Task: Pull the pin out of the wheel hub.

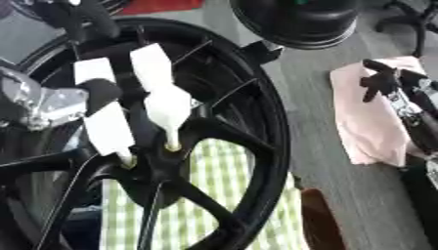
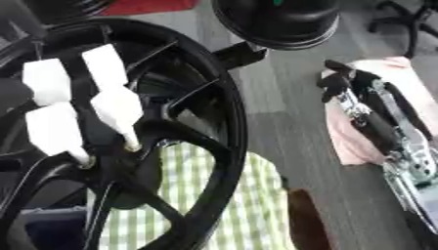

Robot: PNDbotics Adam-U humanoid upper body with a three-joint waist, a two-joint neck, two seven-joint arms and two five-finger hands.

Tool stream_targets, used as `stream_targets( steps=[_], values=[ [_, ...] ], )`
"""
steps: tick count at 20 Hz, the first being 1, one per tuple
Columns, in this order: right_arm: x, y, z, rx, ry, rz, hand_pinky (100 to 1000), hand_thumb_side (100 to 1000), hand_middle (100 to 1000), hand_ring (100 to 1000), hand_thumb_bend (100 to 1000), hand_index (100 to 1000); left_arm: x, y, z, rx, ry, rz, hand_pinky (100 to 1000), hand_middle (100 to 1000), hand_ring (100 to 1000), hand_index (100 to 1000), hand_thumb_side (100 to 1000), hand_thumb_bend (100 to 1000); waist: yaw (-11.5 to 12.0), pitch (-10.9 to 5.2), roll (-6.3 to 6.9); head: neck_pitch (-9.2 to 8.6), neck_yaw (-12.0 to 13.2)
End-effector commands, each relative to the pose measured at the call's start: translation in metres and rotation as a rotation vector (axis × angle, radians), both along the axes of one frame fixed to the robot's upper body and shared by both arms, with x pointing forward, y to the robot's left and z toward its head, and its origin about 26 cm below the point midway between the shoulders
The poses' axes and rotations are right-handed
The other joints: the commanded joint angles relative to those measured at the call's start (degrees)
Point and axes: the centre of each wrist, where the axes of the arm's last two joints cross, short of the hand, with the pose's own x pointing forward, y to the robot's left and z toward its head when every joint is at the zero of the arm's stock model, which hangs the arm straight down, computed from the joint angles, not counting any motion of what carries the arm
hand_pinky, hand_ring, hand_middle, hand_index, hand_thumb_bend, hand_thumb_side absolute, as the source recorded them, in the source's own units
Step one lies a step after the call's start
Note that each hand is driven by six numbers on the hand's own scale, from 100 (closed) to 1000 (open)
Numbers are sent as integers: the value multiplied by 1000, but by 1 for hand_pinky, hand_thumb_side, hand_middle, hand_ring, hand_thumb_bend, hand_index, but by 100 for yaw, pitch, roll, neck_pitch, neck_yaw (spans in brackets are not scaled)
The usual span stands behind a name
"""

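At the wheel hub [image 1: 158,168], left hand [image 1: 128,107] fingertips pinch small, half-hidden pins [image 1: 172,145].

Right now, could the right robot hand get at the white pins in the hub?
Probably yes. The right robot hand sits over the pink cloth, outside the wheel rim. The white pins stand up from the hub, uncovered, with only the wheel's rim and spokes between.

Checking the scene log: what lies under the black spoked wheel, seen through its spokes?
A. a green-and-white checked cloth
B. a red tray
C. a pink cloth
A: the green-and-white checked cloth shows between the spokes of the black spoked wheel; the pink cloth lies apart, to the right.
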Motion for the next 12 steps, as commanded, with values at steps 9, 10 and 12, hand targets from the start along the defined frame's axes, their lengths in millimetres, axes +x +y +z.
stream_targets(
  steps=[9,10,12],
  values=[
    [-1,4,5,-25,-28,11,905,692,422,985,100,629,4,16,3,12,-12,121,835,798,779,841,551,327,-67,44,-74,-162,249],
    [-1,4,5,-26,-28,10,905,692,422,985,100,629,6,17,3,12,-12,130,835,799,779,841,551,330,-69,56,-78,-181,243],
    [-1,4,5,-27,-31,9,905,693,422,986,100,629,10,20,2,15,-11,148,836,801,781,842,553,333,-67,82,-82,-212,230]
  ],
)
